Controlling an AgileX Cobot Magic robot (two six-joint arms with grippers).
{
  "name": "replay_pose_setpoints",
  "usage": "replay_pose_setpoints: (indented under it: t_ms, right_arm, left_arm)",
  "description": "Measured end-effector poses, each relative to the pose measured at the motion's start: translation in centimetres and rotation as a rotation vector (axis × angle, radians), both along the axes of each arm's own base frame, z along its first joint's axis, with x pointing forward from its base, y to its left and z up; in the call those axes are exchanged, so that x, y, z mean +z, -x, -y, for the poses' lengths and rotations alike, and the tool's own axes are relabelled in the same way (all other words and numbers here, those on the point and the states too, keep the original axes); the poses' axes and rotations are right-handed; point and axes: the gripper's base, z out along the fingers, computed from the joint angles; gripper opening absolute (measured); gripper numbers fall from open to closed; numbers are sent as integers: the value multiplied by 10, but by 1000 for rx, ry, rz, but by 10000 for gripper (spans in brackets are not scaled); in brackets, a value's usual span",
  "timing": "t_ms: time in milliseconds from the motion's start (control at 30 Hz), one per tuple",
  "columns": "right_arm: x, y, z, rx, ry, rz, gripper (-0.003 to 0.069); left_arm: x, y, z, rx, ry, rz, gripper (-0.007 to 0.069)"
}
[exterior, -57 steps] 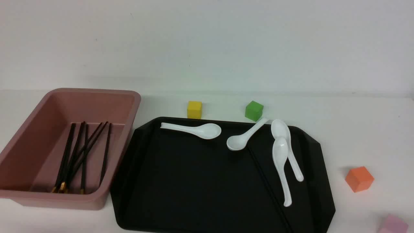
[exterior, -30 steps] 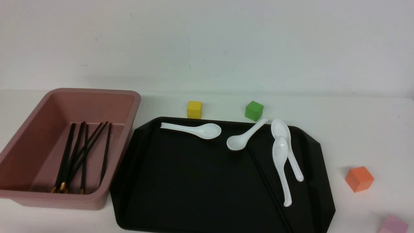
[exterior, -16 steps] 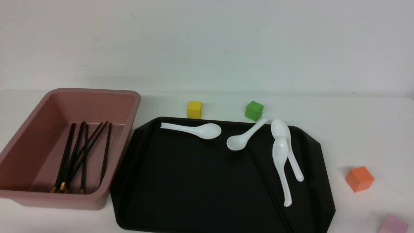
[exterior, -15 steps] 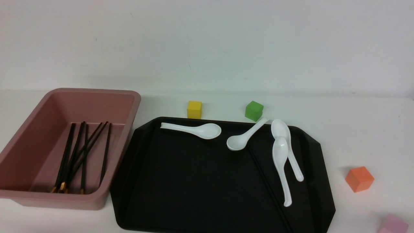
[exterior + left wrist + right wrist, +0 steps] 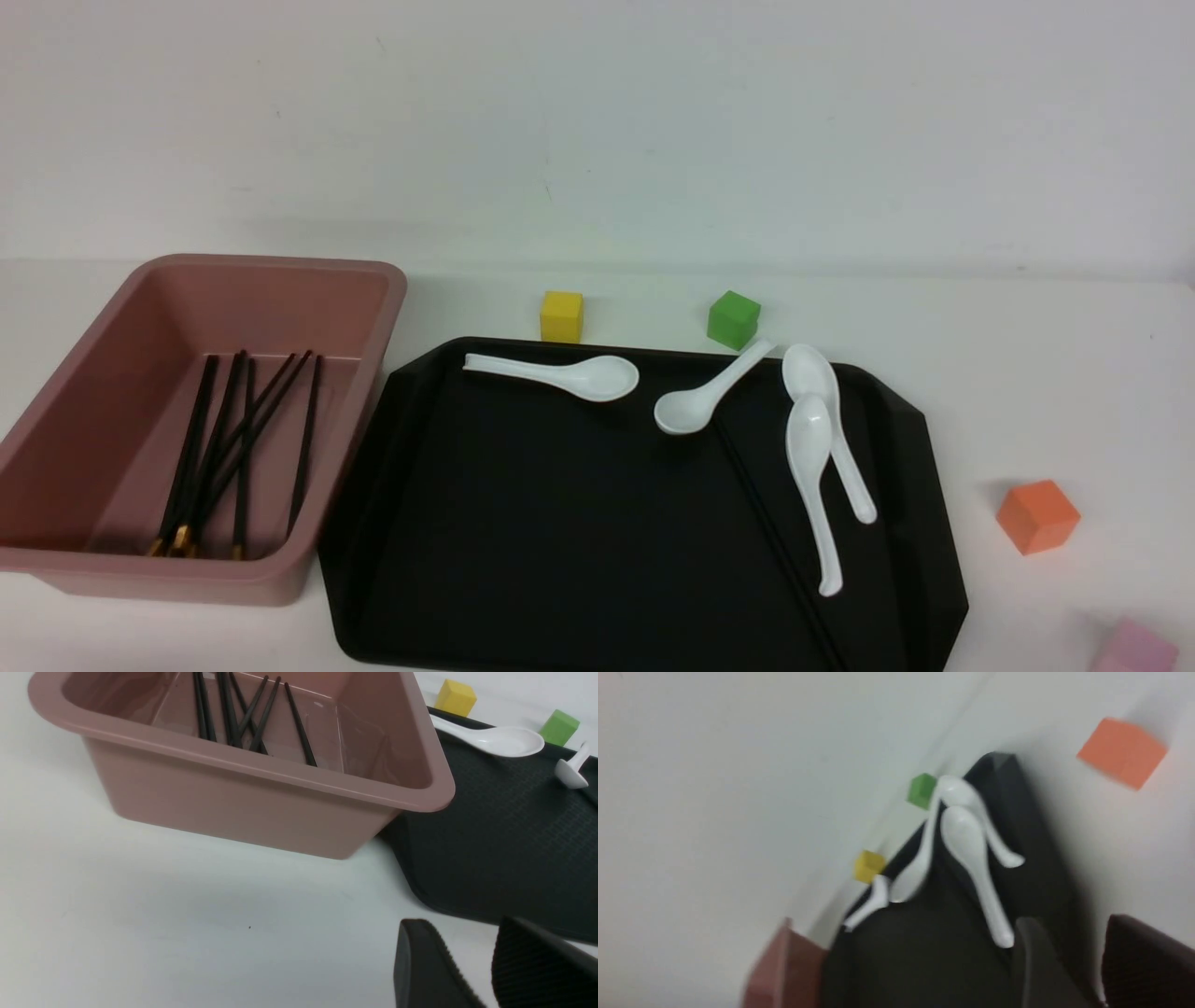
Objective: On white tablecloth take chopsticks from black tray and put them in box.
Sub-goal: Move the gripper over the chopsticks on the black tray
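On the white tablecloth [image 5: 1046, 373] the black tray [image 5: 560, 523] lies in the middle, with a thin black chopstick [image 5: 771, 537] lying slantwise on its right half beside the spoons. Several chopsticks [image 5: 219, 448] lie in the pink box [image 5: 168, 581] to the tray's left. Neither arm shows in the front view. In the left wrist view my left gripper [image 5: 462, 926] hangs open and empty above the cloth, near the box [image 5: 233, 807] and the tray's corner [image 5: 504, 844]. In the blurred right wrist view my right gripper [image 5: 1071, 924] is open and empty over the tray's right edge [image 5: 924, 952].
Several white spoons [image 5: 812, 467] lie along the tray's far and right sides. A yellow cube [image 5: 561, 315] and a green cube [image 5: 733, 319] stand behind the tray. To its right are an orange cube [image 5: 1036, 515] and a pink cube [image 5: 1134, 646].
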Motion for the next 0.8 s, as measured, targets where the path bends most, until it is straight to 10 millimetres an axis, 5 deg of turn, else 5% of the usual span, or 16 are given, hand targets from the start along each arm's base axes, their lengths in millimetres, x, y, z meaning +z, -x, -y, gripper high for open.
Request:
replay_pose_setpoints:
  t_ms: [233, 367, 533, 667, 800]
  right_arm:
    - [16, 0, 1, -14, -41, 76, 222]
    - [85, 7, 8, -86, 209, 343, 151]
    - [147, -17, -2, 77, 597, 278, 29]
    - [148, -66, -18, 441, 698, -57, -2]
    - [111, -118, -29, 788, 632, -420, -1]
  left_arm:
    - [0, 0, 0, 0, 0, 0, 238]
    - [0, 0, 0, 0, 0, 0, 238]
    - [0, 0, 0, 0, 0, 0, 238]
    - [0, 0, 0, 0, 0, 0, 238]
    - [0, 0, 0, 0, 0, 0, 238]
